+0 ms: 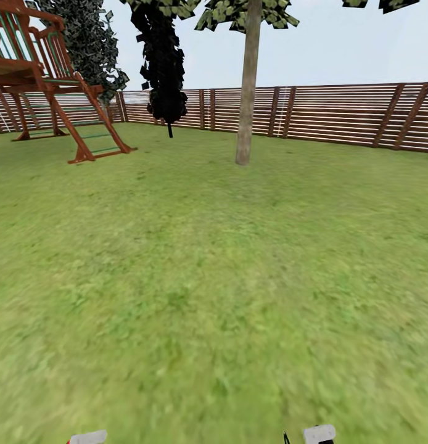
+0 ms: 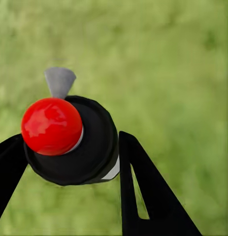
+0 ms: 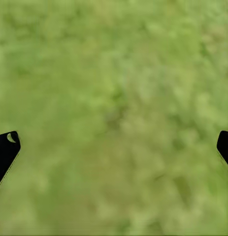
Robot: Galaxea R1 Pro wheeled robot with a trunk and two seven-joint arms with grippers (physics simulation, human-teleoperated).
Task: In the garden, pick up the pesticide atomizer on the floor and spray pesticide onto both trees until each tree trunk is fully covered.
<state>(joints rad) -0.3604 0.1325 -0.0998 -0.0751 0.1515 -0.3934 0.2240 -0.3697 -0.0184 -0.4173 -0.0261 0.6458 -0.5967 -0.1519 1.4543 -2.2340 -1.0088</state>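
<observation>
In the left wrist view, the pesticide atomizer (image 2: 69,140) sits between two black fingers (image 2: 143,191), seen from above: a black round top with a red button and a grey nozzle. My left gripper (image 2: 69,162) is shut on it. In the right wrist view, my right gripper (image 3: 114,147) is open, its black fingertips (image 3: 5,147) wide apart over bare grass. In the head view, one tree (image 1: 246,18) with a pale grey-brown tree trunk (image 1: 246,92) stands far ahead on the garden lawn (image 1: 214,277), near the fence. White arm parts (image 1: 87,438) peek in at the bottom edge.
A brown slatted fence (image 1: 337,114) rings the lawn at the back. A red-brown wooden play frame with a ladder (image 1: 53,80) stands at the far left. A thin-stemmed black-foliage tree (image 1: 161,68) and a dark shrub (image 1: 94,43) stand near the fence.
</observation>
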